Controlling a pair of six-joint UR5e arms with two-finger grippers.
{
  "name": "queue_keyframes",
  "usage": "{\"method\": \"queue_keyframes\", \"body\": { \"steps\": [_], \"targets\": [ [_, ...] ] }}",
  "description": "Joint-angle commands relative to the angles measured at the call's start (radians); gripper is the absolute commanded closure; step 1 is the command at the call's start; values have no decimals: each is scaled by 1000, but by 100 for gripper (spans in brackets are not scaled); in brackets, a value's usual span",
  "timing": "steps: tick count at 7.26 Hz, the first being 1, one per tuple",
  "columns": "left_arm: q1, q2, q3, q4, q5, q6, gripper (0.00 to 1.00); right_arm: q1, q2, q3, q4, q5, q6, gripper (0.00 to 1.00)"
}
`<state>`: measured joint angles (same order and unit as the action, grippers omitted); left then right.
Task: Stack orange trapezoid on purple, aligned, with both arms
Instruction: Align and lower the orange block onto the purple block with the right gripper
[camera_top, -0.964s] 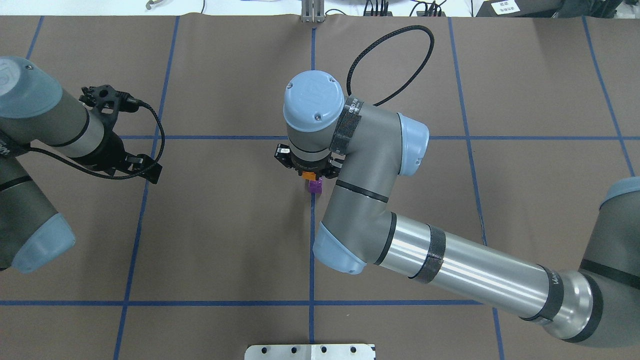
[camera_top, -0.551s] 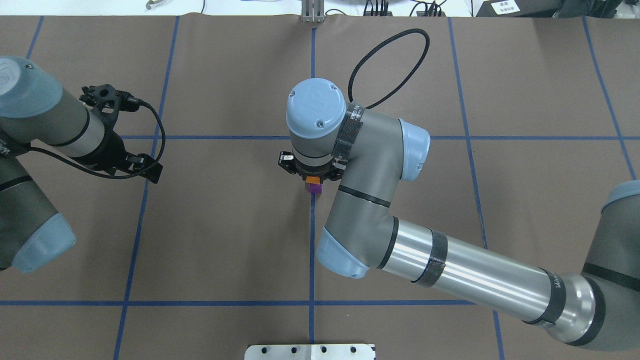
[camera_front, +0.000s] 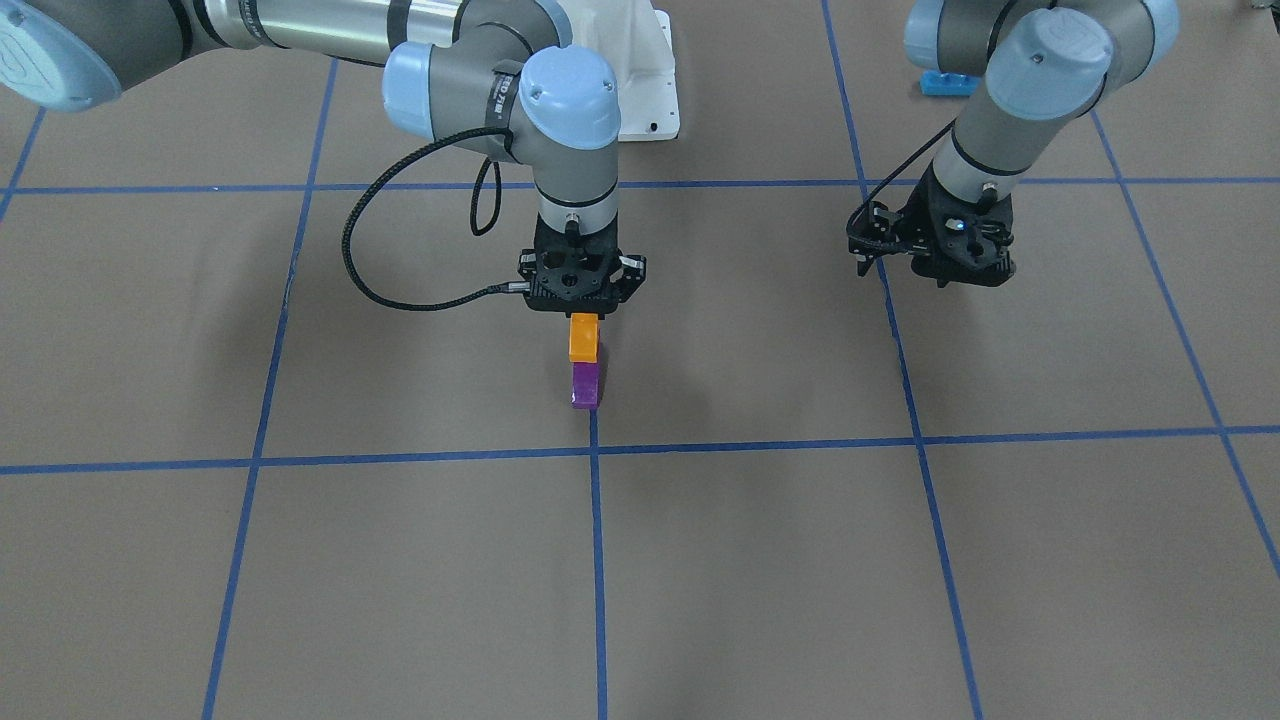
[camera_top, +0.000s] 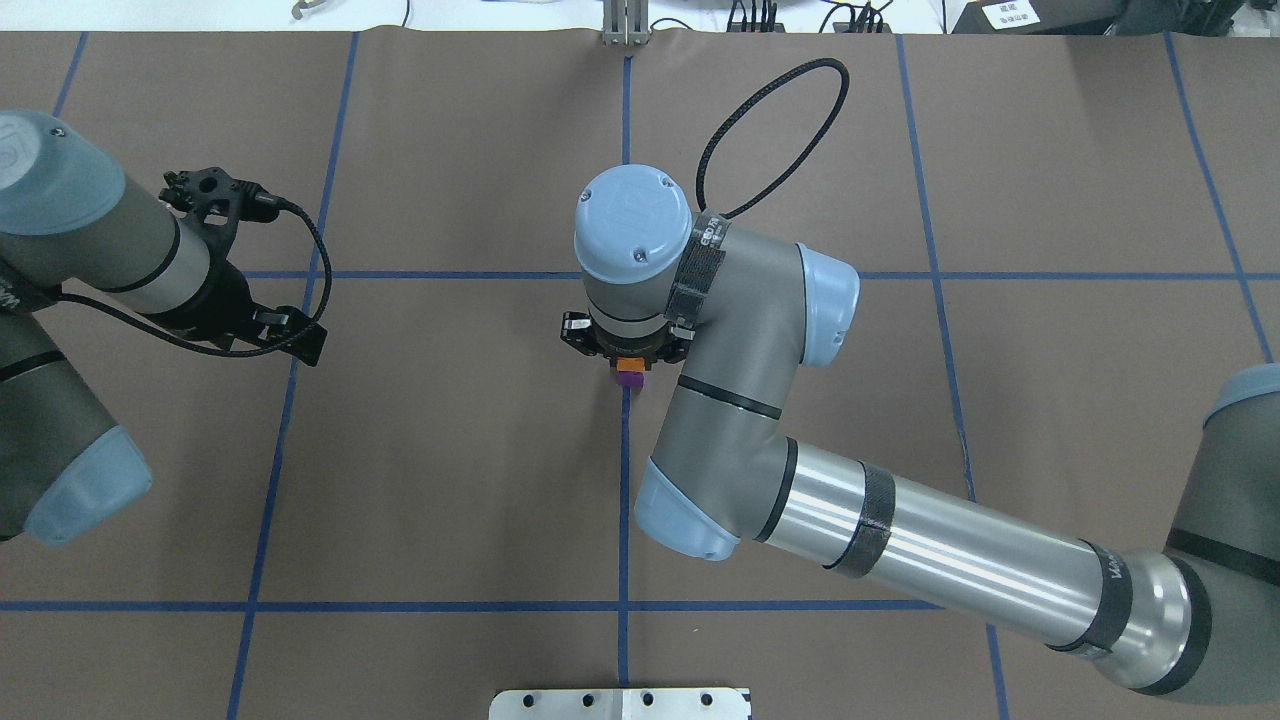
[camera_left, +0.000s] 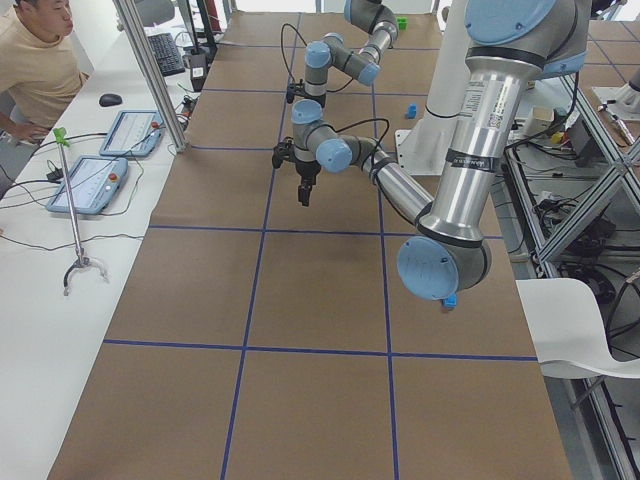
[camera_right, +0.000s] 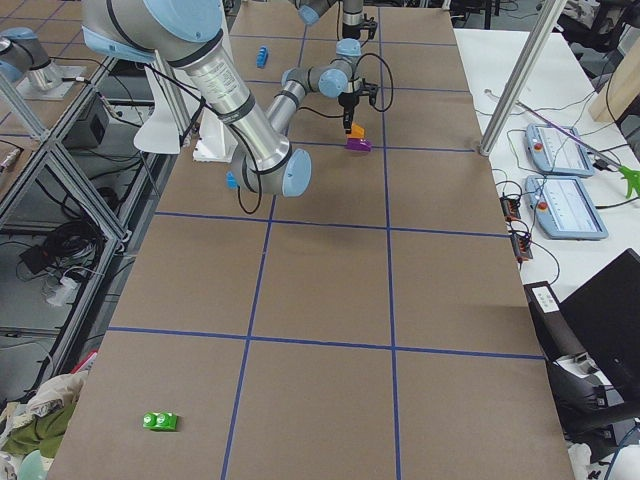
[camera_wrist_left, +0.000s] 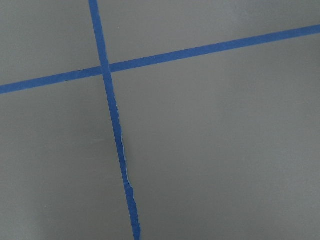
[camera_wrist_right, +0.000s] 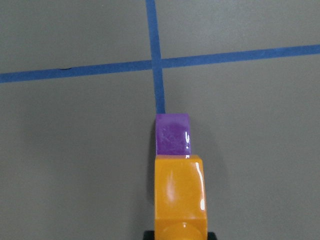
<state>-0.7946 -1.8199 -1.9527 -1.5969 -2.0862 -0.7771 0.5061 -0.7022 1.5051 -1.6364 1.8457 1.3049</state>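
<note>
The orange trapezoid (camera_front: 583, 338) is held in my right gripper (camera_front: 583, 322), which is shut on its upper part and points straight down. It sits directly over the purple brick (camera_front: 585, 385), which stands on the table by a blue tape line. The two look touching; I cannot tell whether they are seated. In the right wrist view the orange trapezoid (camera_wrist_right: 180, 192) lines up over the purple brick (camera_wrist_right: 172, 134). From overhead, only slivers of orange (camera_top: 628, 362) and purple (camera_top: 630, 379) show under the wrist. My left gripper (camera_front: 940, 262) hovers far off and empty; its jaws are not clear.
A small blue brick (camera_front: 948, 83) lies behind the left arm. A green brick (camera_right: 160, 421) lies far down the table. The white robot base (camera_front: 645, 70) stands at the table's rear. Blue tape lines grid the brown table.
My right gripper has moved the orange trapezoid down and closer onto the purple brick, covering more of it from overhead. The left arm has not moved.
</note>
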Motion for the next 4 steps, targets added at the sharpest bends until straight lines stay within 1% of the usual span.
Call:
{"method": "queue_keyframes", "body": {
  "steps": [1,4],
  "targets": [
    [0,-1,0,0,0,-2,0,-8,-2,-3,1,-8,-3,100],
    [0,-1,0,0,-2,-1,0,-12,0,-9,1,-16,-4,100]
  ]
}}
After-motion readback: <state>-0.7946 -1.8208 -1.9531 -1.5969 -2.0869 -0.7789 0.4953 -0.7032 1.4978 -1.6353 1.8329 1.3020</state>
